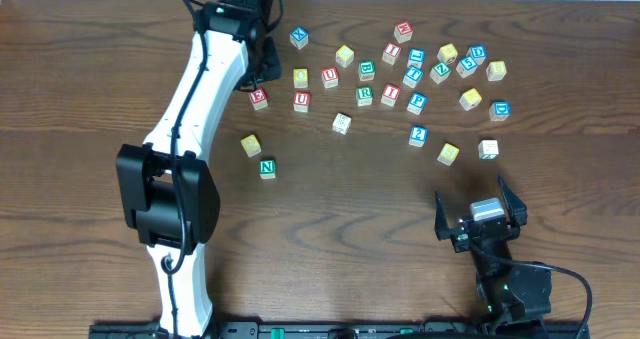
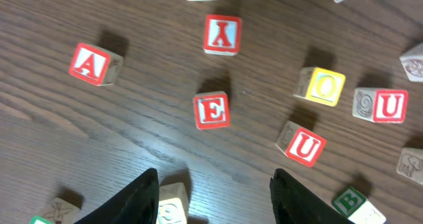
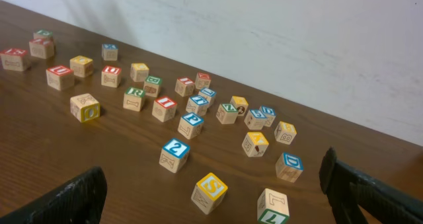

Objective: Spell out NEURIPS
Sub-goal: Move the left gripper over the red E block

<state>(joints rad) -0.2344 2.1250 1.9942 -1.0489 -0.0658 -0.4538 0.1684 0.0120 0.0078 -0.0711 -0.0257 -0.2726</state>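
The red E cube [image 1: 258,98] [image 2: 211,110] lies just ahead of my open left gripper [image 2: 215,178], and a red U cube [image 1: 301,100] [image 2: 307,147] sits to its right. A pale cube [image 2: 173,207] rests on the table by the left finger's inner side. The green N cube [image 1: 267,167] is nearer the front. Green R [image 1: 364,94], red I [image 1: 390,94] and blue P [image 1: 417,103] lie in a rough row. Yellow S [image 1: 448,153] [image 3: 210,191] sits in front of my open, empty right gripper [image 1: 469,187] [image 3: 210,170].
Other cubes lie around E: red A [image 2: 88,63], red Y [image 2: 222,34], yellow O [image 2: 327,86], a second red U [image 2: 390,106], green B [image 2: 350,201]. Several more cubes cluster at the back right [image 1: 450,64]. A blue 2 cube [image 3: 175,154] stands near S.
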